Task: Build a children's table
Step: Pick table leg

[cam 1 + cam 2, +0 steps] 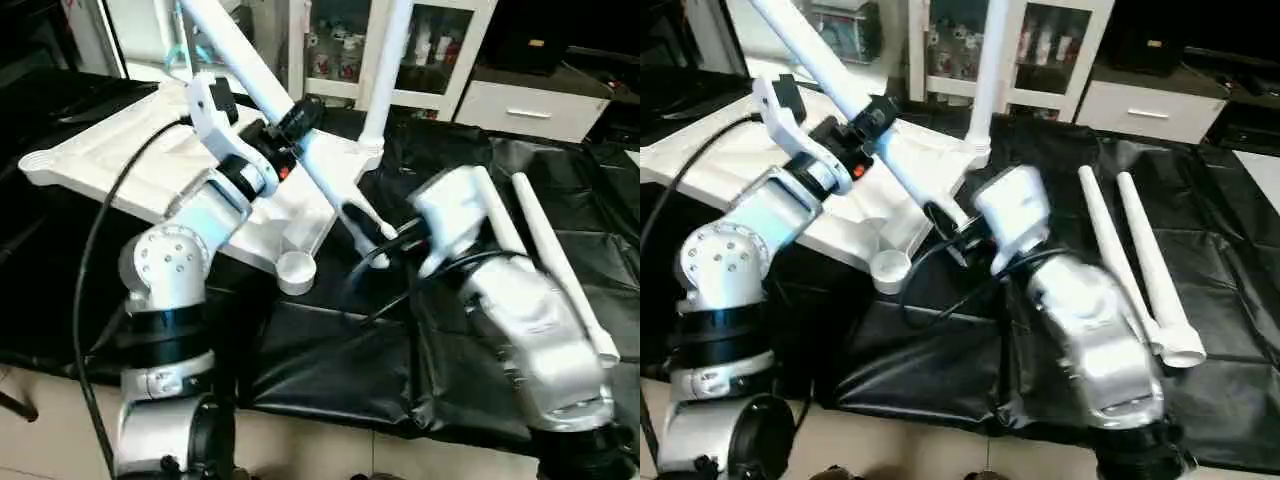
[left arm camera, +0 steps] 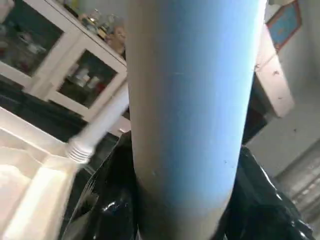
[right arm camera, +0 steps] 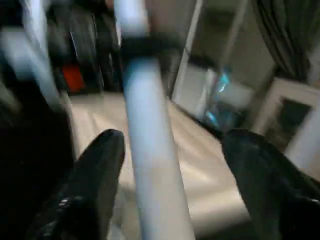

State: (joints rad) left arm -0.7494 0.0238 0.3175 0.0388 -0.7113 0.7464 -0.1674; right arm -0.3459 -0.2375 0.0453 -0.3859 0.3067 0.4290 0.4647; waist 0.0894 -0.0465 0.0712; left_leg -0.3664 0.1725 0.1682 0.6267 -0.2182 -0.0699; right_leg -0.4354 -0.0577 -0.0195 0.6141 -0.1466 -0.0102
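- Black sheeting (image 1: pixel 330 350) covers the bench in the head views; the tabletop (image 1: pixel 110 160) lies underside up, one leg (image 1: pixel 385 70) standing in its far corner socket.
- Left wrist view: my left gripper (image 1: pixel 290 125) is clamped on a slanted leg (image 2: pixel 190 115).
- Right wrist view: my right gripper (image 3: pixel 170 165) straddles that leg, fingers (image 3: pixel 97 165) spread (not touching); I'd move this gripper away, then seat the leg in the empty near socket (image 1: pixel 296 266).

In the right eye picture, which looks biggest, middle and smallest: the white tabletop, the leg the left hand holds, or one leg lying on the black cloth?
1. Tabletop, biggest.
2. Held leg, middle; it looks longer than the lying one, though it runs out of the picture.
3. Lying leg, smallest.
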